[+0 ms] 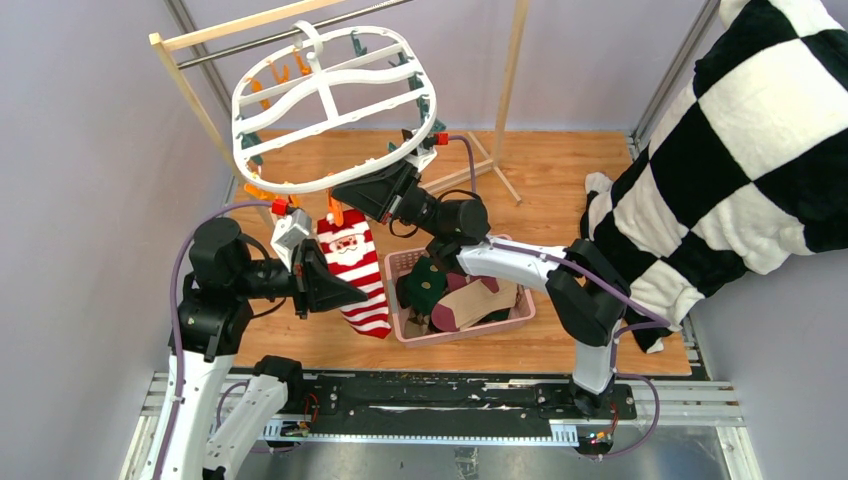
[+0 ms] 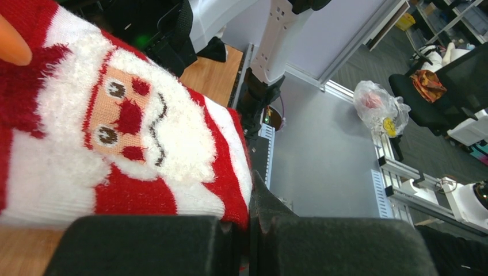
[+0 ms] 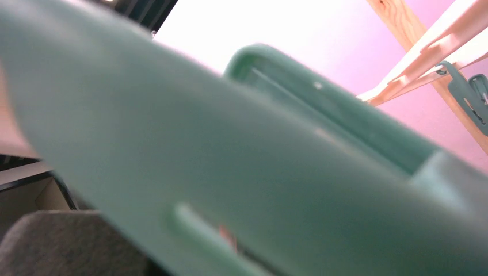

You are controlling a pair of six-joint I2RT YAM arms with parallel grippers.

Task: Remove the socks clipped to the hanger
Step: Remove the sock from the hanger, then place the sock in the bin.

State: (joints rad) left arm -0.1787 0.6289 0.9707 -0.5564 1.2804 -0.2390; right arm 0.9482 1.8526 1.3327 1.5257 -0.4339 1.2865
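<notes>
While the Santa sock (image 1: 355, 265) hangs from an orange clip (image 1: 335, 212) on the near rim of the hanger (image 1: 325, 95), it is the only sock seen on the clips. Other socks (image 1: 465, 300) lie in the pink basket (image 1: 520, 310) on the wooden surface (image 1: 560, 170). The step in hand is judged to be release of this last sock.

The left pincer (image 2: 251, 230) meets the sock's left edge at mid-height. In the left wrist view its jaws stand almost together, with the sock's edge running into the narrow slot between them, so it appears clamped on the fabric.

The right pincer (image 1: 412, 155) lies under the hanger's near-right rim, near the orange clip but apart from it. A teal clip (image 3: 259, 172) fills the right wrist view. How far this pincer is open, and whether it grips anything, cannot be told.

The next move calls for a steady downward pull by the left arm, or for the orange clip to be squeezed open, with the hanger steadied against swing.
</notes>
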